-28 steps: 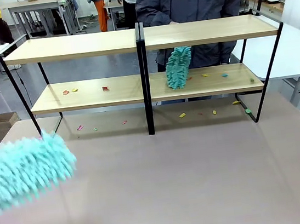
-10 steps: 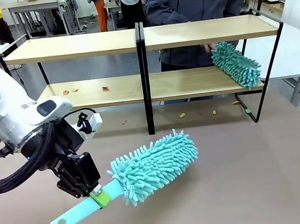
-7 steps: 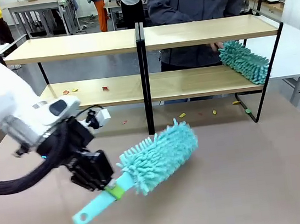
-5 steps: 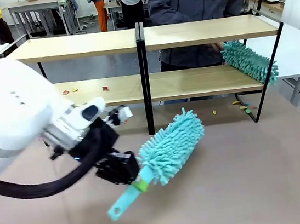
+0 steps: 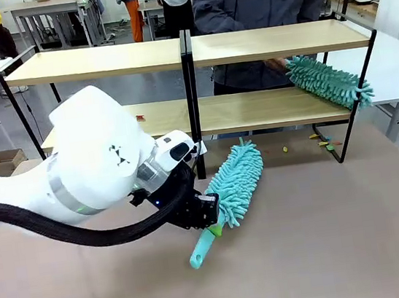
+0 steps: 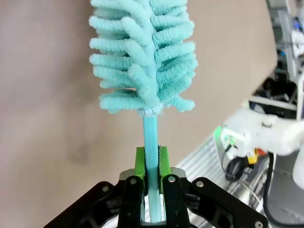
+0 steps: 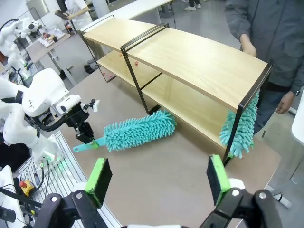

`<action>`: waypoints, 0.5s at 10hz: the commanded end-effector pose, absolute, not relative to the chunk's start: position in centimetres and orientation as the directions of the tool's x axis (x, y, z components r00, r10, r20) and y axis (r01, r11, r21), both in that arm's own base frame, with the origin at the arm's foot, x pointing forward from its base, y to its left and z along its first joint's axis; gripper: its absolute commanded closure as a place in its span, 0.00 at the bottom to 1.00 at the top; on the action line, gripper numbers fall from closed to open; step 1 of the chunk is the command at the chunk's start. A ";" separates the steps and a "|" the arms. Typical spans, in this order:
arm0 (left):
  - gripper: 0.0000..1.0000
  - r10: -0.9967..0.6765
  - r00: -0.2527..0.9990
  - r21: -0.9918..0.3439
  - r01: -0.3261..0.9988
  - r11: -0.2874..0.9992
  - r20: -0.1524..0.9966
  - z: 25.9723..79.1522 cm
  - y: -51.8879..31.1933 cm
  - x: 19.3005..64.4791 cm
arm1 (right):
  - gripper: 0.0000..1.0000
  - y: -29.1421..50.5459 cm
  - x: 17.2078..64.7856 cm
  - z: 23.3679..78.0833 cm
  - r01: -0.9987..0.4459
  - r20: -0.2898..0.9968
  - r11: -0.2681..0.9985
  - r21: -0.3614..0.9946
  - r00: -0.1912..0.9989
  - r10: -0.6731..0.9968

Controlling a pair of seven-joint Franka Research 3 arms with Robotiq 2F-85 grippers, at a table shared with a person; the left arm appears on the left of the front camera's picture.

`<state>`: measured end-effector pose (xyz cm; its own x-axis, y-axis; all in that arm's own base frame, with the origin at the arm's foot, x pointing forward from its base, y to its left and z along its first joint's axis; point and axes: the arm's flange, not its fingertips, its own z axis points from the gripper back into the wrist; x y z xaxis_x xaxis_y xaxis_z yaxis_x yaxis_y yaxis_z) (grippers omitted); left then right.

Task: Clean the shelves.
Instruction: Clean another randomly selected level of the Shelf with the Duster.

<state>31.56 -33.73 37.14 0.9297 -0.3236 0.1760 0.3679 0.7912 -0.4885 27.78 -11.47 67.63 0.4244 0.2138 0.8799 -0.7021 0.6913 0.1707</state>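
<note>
We judge cleaning unfinished: our left end effector (image 6: 152, 166) grips the teal duster (image 5: 237, 181), our right end effector (image 7: 157, 180) gapes empty, and the shelves (image 5: 259, 43) across the desk (image 5: 307, 238) carry scraps (image 5: 139, 117) lower-left.

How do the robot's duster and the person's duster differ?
Holder: the robot's duster is clamped in the left gripper; the person's duster is in a hand. Place: the robot's duster is over the table before the shelves; the person's duster is at the lower shelf's right end. Both teal, fluffy.
</note>
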 end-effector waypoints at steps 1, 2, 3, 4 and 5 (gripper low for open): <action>0.87 -0.255 0.954 -0.475 0.299 0.828 0.155 37.3 -35.7 33.2 | 0.00 -11.4 27.7 67.8 -0.704 0.879 0.689 0.171 0.424 0.215; 0.87 -0.192 0.963 -0.496 0.262 0.828 0.188 37.2 -36.0 34.1 | 0.00 -11.4 27.7 67.8 -0.704 0.879 0.689 0.171 0.424 0.215; 0.87 -0.147 0.971 -0.502 0.223 0.836 0.186 36.9 -36.4 34.8 | 0.00 -11.4 27.7 67.8 -0.704 0.879 0.689 0.171 0.424 0.215; 0.87 -0.143 0.977 -0.499 0.205 0.842 0.160 36.5 -36.9 35.2 | 0.00 -11.4 27.7 67.8 -0.704 0.879 0.689 0.171 0.424 0.215; 0.87 -0.133 0.976 -0.488 0.202 0.849 0.171 36.2 -37.2 35.3 | 0.00 -11.4 27.7 67.8 -0.704 0.879 0.689 0.171 0.424 0.215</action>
<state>35.16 -36.27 36.14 0.9748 -0.1506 0.1645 0.2144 0.8362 -0.5048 27.78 -11.47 67.62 0.4245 0.2138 0.8798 -0.7021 0.6913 0.1708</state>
